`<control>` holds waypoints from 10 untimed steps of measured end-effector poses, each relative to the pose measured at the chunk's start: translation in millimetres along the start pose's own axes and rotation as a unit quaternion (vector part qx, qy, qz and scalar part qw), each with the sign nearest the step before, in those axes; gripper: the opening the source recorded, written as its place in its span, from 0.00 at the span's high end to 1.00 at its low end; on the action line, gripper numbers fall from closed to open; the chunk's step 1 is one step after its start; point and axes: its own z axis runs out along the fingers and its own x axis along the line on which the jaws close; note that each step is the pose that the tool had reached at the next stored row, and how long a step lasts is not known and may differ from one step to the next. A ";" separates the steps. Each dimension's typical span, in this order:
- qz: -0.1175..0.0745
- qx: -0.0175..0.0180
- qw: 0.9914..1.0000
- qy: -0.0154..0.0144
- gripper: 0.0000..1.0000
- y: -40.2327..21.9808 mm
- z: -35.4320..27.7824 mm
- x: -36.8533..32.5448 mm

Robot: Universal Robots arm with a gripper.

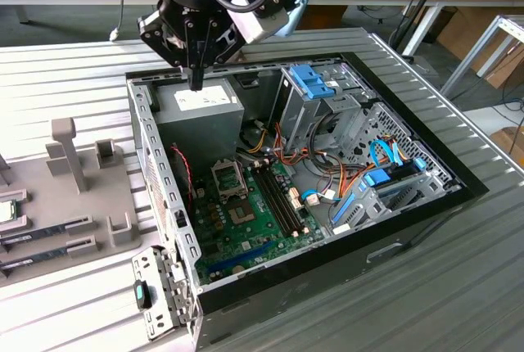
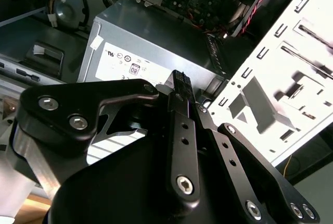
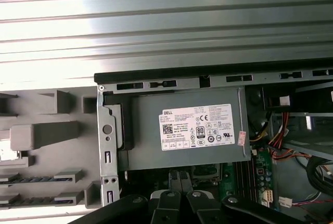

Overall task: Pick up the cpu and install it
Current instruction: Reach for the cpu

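Note:
The cpu (image 1: 5, 211), a small silver square with a green rim, lies on the grey holder tray (image 1: 90, 205) at the exterior view's left edge, partly cut off. My gripper (image 1: 196, 82) hangs well to the right of it, over the grey power-supply box (image 1: 201, 106) at the back of the open computer case. Its black fingers (image 2: 179, 86) are shut together with nothing between them, tips pointing down at the box's labelled top (image 3: 200, 127). The metal-framed CPU socket (image 1: 228, 178) sits on the green motherboard (image 1: 246, 213), nearer than the box.
Long dark memory sticks (image 1: 45, 227) lie in slots on the tray, and upright posts (image 1: 70, 151) rise from it. The case's perforated side wall (image 1: 160, 180) stands between tray and motherboard. Drive cages with blue latches (image 1: 315, 82) and cable bundles (image 1: 327, 180) fill the case's right half.

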 end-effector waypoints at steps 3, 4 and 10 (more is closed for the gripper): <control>0.000 0.000 1.000 0.000 0.89 -0.1 0.0 0.7; 0.000 0.000 1.000 0.000 0.89 -0.1 0.0 0.9; 0.000 0.000 1.000 0.000 0.89 -0.1 0.0 1.8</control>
